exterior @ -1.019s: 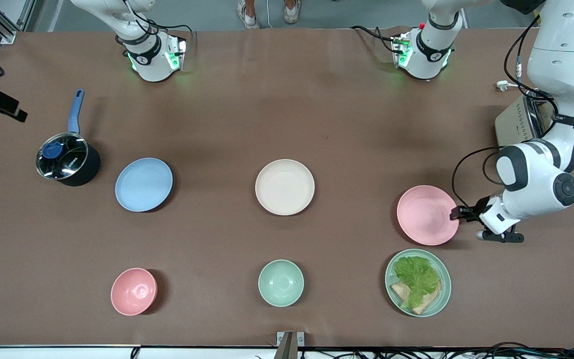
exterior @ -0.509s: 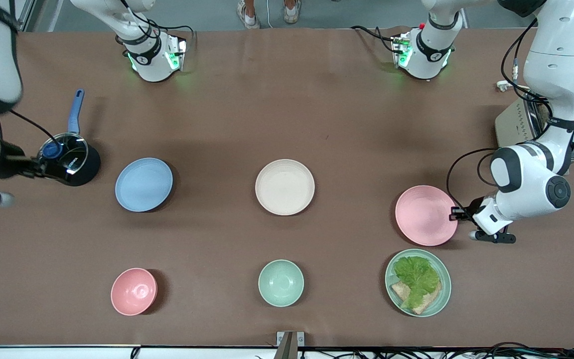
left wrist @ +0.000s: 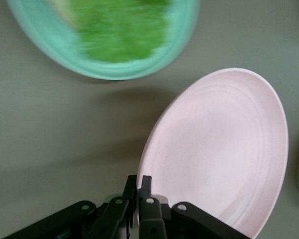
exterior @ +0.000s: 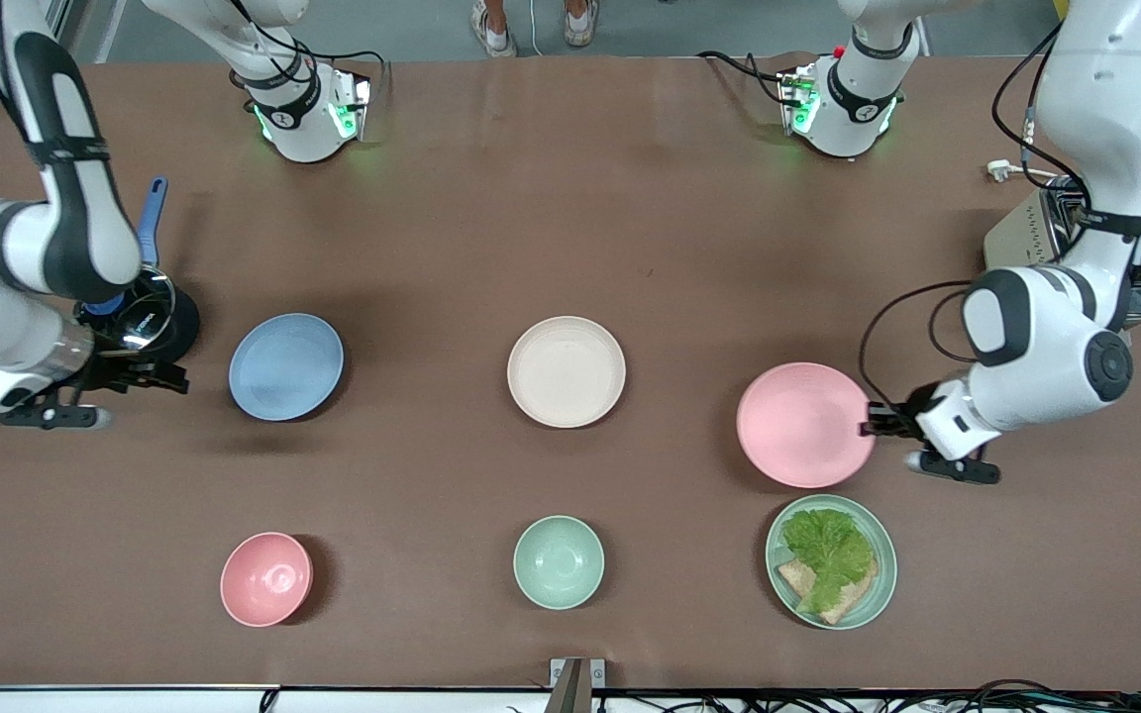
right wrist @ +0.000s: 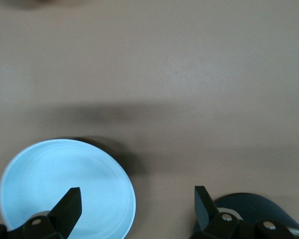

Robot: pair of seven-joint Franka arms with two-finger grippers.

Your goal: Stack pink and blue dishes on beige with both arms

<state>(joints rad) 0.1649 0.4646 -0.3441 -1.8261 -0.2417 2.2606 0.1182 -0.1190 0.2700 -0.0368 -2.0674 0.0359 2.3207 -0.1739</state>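
Pink plate (exterior: 802, 424) pale, matte, low-rimmed, pinched by left gripper (exterior: 873, 420).

Bright, even overhead light fills the front view, sharp throughout; soft shadows hug each dish on the desk (exterior: 570, 198). The mint-green plate (left wrist: 109, 45) smears with blur in the left wrist view.

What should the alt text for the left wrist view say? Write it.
The left claw, shut on the rim of the pink plate, holds it tilted above the brown table. A mint-green plate of lettuce lies close by.
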